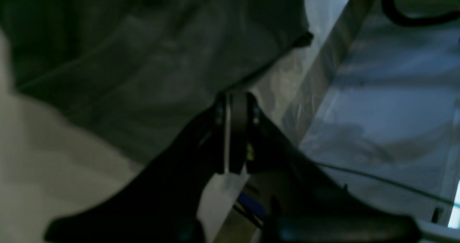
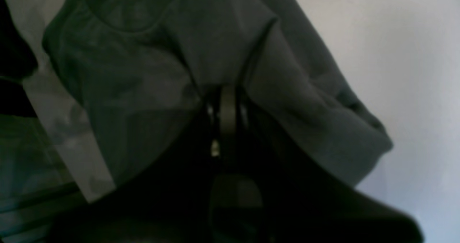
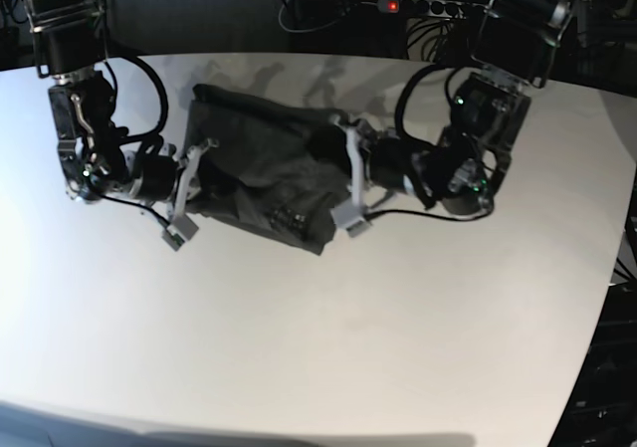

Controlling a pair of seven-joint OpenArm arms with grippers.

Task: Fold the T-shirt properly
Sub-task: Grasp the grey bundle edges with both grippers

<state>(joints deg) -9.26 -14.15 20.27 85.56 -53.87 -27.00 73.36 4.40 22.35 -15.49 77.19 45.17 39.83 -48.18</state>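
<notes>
No containers in view; the white tabletop (image 3: 318,328) carries only the cloth and the two arms.

T-shirt (image 3: 261,183): dark grey, thin fabric, heavily wrinkled, a small light print visible. It lies on the far half of the tabletop, left of centre in the base view, bunched into an irregular, roughly four-sided heap between the two arms. The far edge runs fairly straight; the near edge sags to a point at the lower right of the heap. Several layers overlap; surface is creased rather than flat.

Right wrist view: the rounded neckline with its ribbed collar sits at the top of frame, and a hemmed sleeve folds over to the right, its cuff end lying on the bare tabletop. A dark seam line runs from the pincer up into the cloth.

Left wrist view: a broad sheet of the fabric fills the upper left, one hemmed corner pointing out over the pale surface. The view is dim and blurred; finer detail cannot be told.

Right pincer (image 2: 226,92): jaws closed together, tips at the fabric at the heap's left edge; cloth appears nipped between them.

Left pincer (image 1: 235,99): jaws closed together, tips above the shirt's hem at the heap's right edge; no cloth appears pinched there.

Both arms are low over the tabletop, facing each other across the shirt.
</notes>
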